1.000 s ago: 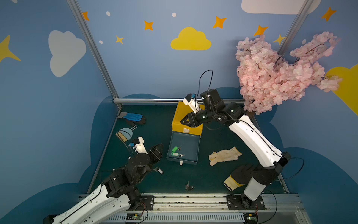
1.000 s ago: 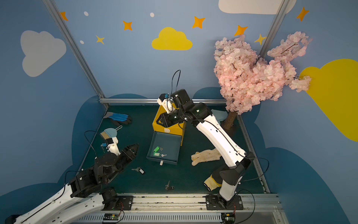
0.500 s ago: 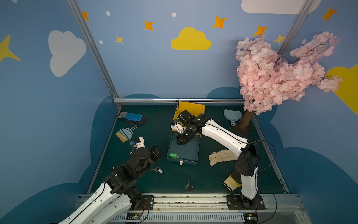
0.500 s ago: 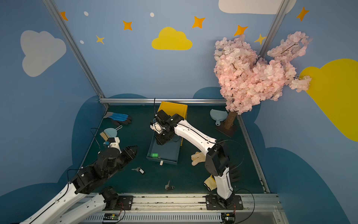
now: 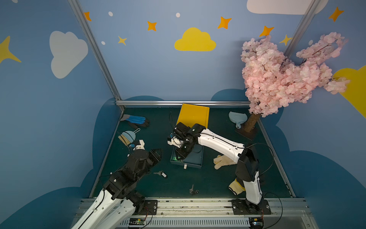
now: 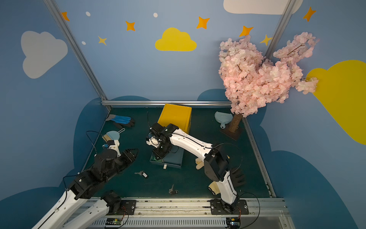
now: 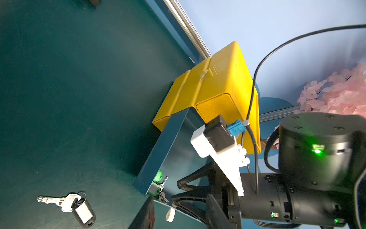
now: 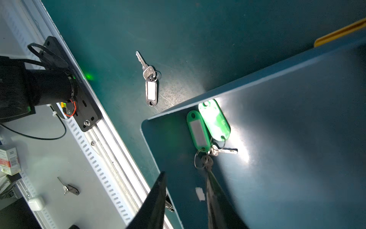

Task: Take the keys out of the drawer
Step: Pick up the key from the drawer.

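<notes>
The right gripper [image 8: 186, 174] is positioned above the dark blue open-topped plastic drawer [image 8: 277, 85], its jaws parted and nothing held between them. One fingertip [image 8: 212, 182] is seen right over a key of the bunch of silver keys on two green plastic tags [image 8: 210, 138]. This bunch is lodged in a front corner of the drawer, against the wall. That presumably explains the steep approach from above, since a flat bunch pressed into a corner is likely reached only by straddling its ring end.

The drawer is pulled out of the yellow box-shaped plastic cabinet [image 5: 193, 116], so its floor is exposed. Outside it, on the dark green mat [image 5: 217, 184], a silver key with a black-and-white tag [image 5: 161, 174] and a small bunch with a black tag [image 5: 193, 191] are laid well apart. Both are judged to be already removed.

The left gripper [image 5: 159, 153] is held above the mat beside the drawer, jaws apart and empty, apparently parked clear of the working arm.
</notes>
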{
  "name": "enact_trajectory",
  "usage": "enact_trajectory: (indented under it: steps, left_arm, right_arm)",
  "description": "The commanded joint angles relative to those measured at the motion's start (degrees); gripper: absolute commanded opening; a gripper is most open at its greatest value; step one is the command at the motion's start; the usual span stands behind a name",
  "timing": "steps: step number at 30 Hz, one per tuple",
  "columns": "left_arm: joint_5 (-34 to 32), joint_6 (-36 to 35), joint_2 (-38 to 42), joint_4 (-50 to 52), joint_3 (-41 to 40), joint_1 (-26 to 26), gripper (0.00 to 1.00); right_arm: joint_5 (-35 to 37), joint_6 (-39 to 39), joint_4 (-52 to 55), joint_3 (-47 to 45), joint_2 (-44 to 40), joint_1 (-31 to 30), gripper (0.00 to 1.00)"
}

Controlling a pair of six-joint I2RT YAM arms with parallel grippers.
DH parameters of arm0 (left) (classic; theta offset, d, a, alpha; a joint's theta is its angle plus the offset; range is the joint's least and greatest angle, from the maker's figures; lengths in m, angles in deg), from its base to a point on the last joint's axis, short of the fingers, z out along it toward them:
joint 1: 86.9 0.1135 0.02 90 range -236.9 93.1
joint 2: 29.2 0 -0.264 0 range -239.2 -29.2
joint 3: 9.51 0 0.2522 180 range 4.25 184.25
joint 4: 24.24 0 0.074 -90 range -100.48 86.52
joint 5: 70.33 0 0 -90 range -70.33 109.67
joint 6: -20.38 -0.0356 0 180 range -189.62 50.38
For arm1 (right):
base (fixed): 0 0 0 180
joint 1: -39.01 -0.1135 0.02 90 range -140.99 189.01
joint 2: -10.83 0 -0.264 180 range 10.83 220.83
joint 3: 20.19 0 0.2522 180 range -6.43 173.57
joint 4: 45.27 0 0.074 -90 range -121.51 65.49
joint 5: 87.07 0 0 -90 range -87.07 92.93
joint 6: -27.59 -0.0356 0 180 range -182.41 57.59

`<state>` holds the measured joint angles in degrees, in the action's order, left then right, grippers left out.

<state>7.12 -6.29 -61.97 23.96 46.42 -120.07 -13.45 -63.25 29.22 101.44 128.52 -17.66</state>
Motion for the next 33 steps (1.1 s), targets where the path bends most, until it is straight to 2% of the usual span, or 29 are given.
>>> enact_trajectory:
  steps: [1, 11, 16, 21, 26, 30, 33]
  left_arm:
    - [3.4, -1.2, 0.3, 0.0, -0.8, 1.6, 0.43]
    - [7.8, -1.7, -0.2, -1.6, -1.5, 4.4, 0.43]
    - [8.7, -2.0, -0.5, -2.5, -1.6, 4.7, 0.43]
    - [8.9, -2.0, -0.5, -3.0, -1.7, 4.7, 0.43]
    - [8.8, -1.9, -0.5, -3.1, -1.9, 4.8, 0.43]
    - [8.8, -1.8, -0.7, -3.1, -1.9, 5.0, 0.44]
    - [8.9, -1.7, -0.7, -3.1, -2.0, 5.1, 0.44]
  right_arm:
    - [0.0, 1.6, 1.1, -0.6, 2.0, 0.3, 0.35]
    - [2.2, 5.1, 3.4, 2.1, 7.5, 0.5, 0.35]
    - [8.9, 6.4, 6.9, 5.8, 10.5, 0.5, 0.32]
    - [13.4, 6.6, 7.6, 6.6, 9.7, 1.2, 0.21]
    - [14.0, 6.3, 7.6, 6.9, 8.1, 2.1, 0.08]
    - [14.1, 6.5, 7.5, 7.1, 7.2, 2.6, 0.01]
    - [13.9, 6.6, 7.9, 7.5, 6.7, 2.8, 0.00]
